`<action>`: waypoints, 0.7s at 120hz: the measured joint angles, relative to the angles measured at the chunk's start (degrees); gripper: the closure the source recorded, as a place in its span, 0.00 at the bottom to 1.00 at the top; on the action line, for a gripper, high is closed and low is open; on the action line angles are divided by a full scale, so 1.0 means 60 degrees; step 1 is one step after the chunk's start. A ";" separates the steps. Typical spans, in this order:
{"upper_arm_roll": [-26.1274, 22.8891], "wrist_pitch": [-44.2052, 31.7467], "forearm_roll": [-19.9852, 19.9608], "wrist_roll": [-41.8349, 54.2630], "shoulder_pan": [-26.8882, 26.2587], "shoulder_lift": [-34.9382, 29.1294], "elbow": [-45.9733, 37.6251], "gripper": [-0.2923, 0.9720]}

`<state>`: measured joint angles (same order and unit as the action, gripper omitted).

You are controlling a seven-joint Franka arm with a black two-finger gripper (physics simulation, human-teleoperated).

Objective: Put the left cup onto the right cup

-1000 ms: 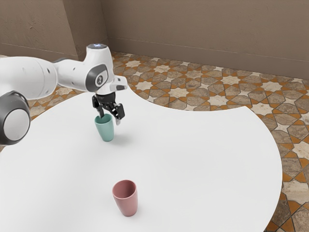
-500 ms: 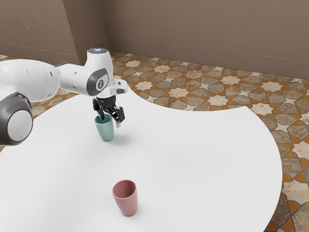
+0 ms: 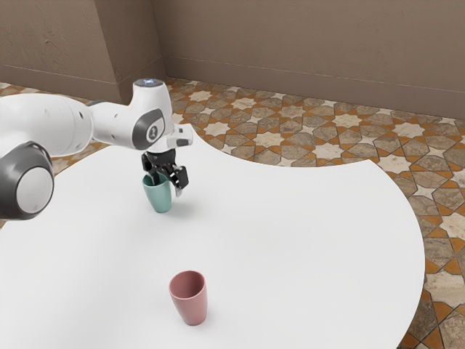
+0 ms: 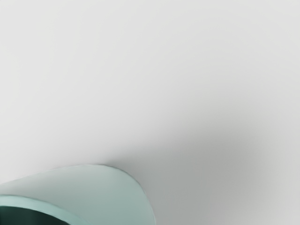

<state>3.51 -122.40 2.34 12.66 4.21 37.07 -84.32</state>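
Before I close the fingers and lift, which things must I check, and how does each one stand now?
1. Teal cup upright on the table: ok.
2. Fingers straddle its wall, one inside, one outside: ok.
3. Fingers shut on the wall: not ok, they stand apart.
4. Pink cup upright, mouth up: ok.
5. Table between the two cups bare: ok.
6. How deep the inner finger reaches: cannot tell.
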 joint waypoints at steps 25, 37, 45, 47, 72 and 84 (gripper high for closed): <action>0.0000 -0.0086 -0.0102 0.0021 -0.0003 0.0093 -0.0001 0.36; 0.0000 -0.0149 -0.0132 0.0030 -0.0011 0.0129 0.0000 0.40; 0.0000 -0.0178 -0.0142 0.0035 -0.0013 0.0151 -0.0002 0.43; 0.0000 -0.0184 -0.0144 0.0036 -0.0013 0.0153 -0.0001 0.43; 0.0094 -0.0228 -0.0160 0.0054 -0.0014 0.0159 -0.0013 0.54; 0.0125 -0.0238 -0.0169 0.0070 -0.0014 0.0159 -0.0007 0.59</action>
<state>4.27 -123.83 1.32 13.08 4.13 38.03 -84.36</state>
